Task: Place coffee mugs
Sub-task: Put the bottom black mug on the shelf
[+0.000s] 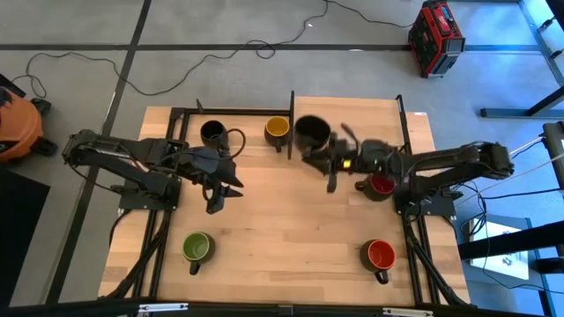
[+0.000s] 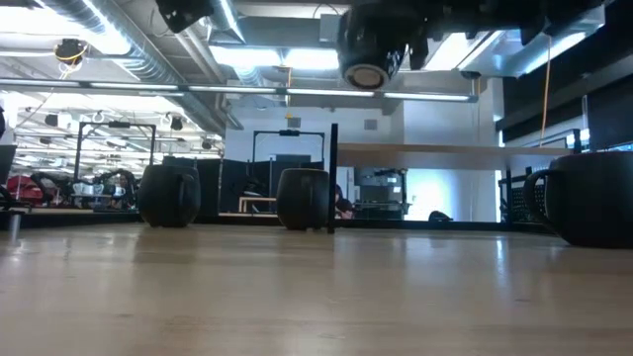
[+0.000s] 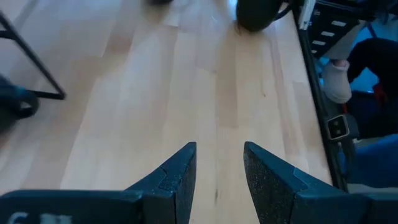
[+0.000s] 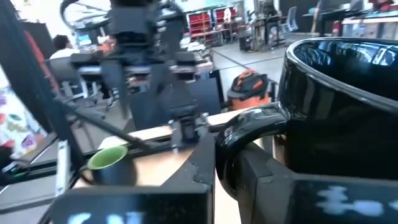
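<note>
Six dark mugs are in the high view. A black-inside one and the yellow-inside one stand on their bases near the far edge. The green one and the orange-red one stand near the near edge, and the red one sits partly under the right arm. My right gripper is shut on the second black mug, which shows high up in the low view. My left gripper hovers open over bare wood at table centre-left. My right gripper pinches the black mug's handle between its two fingers, close to where the loop curves away from the mug wall. The fingers come roughly level from the table's right side. The mug is lifted clear of the table, opening upward.
A dark metal frame stands along the far edge, with posts at the table's sides. Bare wood lies in the middle between the four outer mugs. A red case and an orange vacuum sit on the floor beyond the table.
</note>
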Motion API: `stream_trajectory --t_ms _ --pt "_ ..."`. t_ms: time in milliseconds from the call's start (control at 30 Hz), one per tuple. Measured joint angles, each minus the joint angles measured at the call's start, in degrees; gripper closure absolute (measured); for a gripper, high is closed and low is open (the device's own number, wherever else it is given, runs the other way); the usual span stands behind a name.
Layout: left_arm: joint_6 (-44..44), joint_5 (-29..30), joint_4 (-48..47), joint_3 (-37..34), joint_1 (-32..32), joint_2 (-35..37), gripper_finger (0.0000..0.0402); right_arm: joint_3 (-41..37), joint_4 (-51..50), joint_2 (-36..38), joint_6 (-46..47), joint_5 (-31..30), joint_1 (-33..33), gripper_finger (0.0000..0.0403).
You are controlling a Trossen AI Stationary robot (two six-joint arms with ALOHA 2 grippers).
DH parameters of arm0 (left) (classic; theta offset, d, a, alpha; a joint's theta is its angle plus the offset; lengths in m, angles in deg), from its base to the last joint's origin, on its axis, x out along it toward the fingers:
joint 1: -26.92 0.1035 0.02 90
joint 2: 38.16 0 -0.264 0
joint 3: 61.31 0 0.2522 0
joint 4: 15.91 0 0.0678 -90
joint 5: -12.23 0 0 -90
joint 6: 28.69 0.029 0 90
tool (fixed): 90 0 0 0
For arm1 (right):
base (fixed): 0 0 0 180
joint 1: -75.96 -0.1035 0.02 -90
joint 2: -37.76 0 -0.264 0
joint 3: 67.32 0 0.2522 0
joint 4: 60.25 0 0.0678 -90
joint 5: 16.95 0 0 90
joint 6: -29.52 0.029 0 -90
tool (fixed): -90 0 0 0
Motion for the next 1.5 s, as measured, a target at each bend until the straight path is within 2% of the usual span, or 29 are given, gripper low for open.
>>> stream_trajectory --t_ms 200,400,767,967,1200,1500 --pt "0.28 3.02 0.34 0.00 0.02 0.12 0.0274 0.00 -0.79 0.36 -0.04 11.36 11.10 0.0389" --pt "0.24 9.37 0.28 0.00 0.02 0.09 0.0274 0.36 -1.92 -1.33 -2.89 21.58 21.62 0.0389" --pt "-1.11 18.67 0.60 0.00 0.02 0.07 0.0274 4.81 -1.47 -11.20 -10.34 38.33 33.99 0.0390" --pt "-2.76 21.49 0.60 0.00 0.02 0.07 0.0274 7.46 -1.31 -15.77 -12.14 42.09 38.14 0.0390" --pt "-3.24 21.71 0.60 0.00 0.02 0.07 0.0274 10.39 -1.26 -20.05 -13.30 45.50 39.16 0.0390" --pt "-4.41 21.73 0.63 -0.04 0.02 0.07 0.0274 10.75 -1.21 -22.47 -14.57 41.83 39.16 0.0390"
